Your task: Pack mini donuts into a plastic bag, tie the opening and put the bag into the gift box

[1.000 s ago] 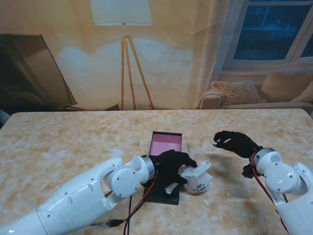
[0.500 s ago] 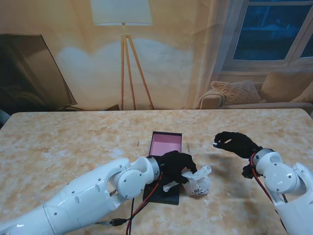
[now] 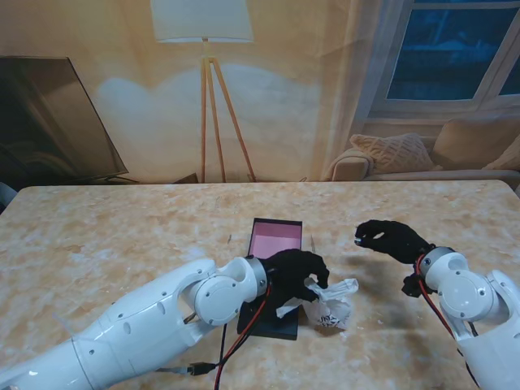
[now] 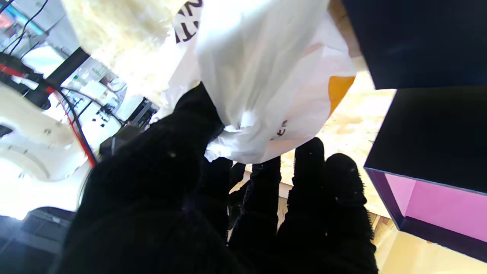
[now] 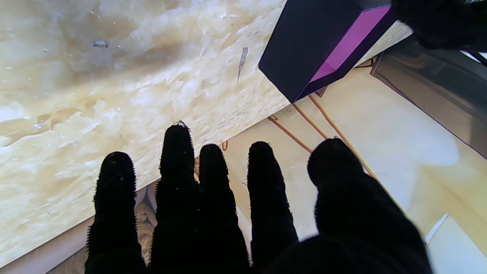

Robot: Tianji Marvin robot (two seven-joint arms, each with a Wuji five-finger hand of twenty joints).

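Bag neck now gathered in my left robot hand; tying step under way.

Over the last second my left robot hand (image 3: 297,272) has closed on the plastic bag (image 3: 328,302), which sagged onto the desk (image 3: 122,236) beside the gift box (image 3: 275,240); my right robot hand (image 3: 388,238) hovers empty, fingers loosely curled.

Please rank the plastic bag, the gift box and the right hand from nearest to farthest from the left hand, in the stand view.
1. plastic bag: held in the left hand.
2. gift box: open, just beyond the hand, farther from me.
3. right hand: apart, on the right.
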